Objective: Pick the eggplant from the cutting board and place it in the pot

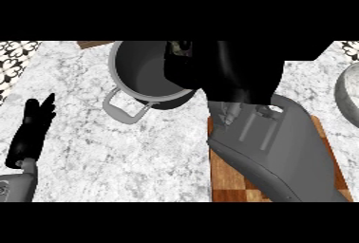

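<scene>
Eggplant isn't something I can actually pick out anywhere, so if it's there at all it's hidden under the right robot hand [235, 66], which is a big black mass up over the pot's right side. Can't tell if those fingers are curled round anything or not.

Going left to right: the left robot hand [32, 130] sits low at the left edge over the marbled surface [105, 156], fingers straight and pointing up, holding nothing, just resting. To the right of it and further up is one grey pot [140, 66], dark inside, with one handle [126, 110] sticking out toward the left robot hand. The pot's right rim disappears under the right robot hand.

Below that right hand, its grey forearm [280, 147] runs down across one wooden cutting board [228, 182], covering most of it, so only the board's left strip and right edge show. Far right of the right robot hand, one grey rounded thing [348, 92] pokes in at the edge, mostly cut off.
</scene>
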You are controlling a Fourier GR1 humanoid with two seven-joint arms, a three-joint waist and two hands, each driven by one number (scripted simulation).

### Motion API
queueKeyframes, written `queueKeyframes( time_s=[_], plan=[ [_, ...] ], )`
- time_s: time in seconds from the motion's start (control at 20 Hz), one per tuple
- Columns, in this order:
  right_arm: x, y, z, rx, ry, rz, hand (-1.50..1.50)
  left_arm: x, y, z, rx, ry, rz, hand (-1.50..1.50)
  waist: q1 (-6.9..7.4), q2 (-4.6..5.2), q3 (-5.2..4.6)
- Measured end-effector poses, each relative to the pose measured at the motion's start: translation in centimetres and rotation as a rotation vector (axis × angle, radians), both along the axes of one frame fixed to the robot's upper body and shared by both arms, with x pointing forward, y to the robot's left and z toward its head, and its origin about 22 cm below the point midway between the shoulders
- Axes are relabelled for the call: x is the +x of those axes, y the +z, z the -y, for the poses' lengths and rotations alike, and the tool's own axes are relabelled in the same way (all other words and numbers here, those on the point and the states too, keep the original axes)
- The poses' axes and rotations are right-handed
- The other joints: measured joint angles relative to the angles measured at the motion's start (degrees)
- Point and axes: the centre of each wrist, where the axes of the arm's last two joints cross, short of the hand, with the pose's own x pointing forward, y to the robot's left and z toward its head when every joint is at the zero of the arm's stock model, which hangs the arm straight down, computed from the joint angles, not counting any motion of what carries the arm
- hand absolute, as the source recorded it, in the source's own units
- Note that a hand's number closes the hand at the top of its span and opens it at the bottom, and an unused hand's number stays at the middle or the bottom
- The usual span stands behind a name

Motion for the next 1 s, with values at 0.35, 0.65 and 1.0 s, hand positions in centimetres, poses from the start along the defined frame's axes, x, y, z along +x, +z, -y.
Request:
queueKeyframes(
  time_s=[0.35,0.65,1.0],
  plan=[
    [5.3,-1.8,-2.6,-0.004,-0.002,-0.150,1.50,-0.1,-0.2,0.6,0.005,-0.010,0.003,0.00,0.56,0.20,0.01],
    [8.8,-5.2,-3.3,0.071,-0.005,-0.294,-1.50,0.0,-0.8,0.8,0.011,-0.023,0.006,0.00,1.40,0.43,0.01],
    [10.7,-8.9,-3.3,0.254,0.036,-0.331,-1.50,-0.1,-0.8,1.3,0.008,-0.035,0.010,0.00,2.09,0.56,0.05]
  ],
)
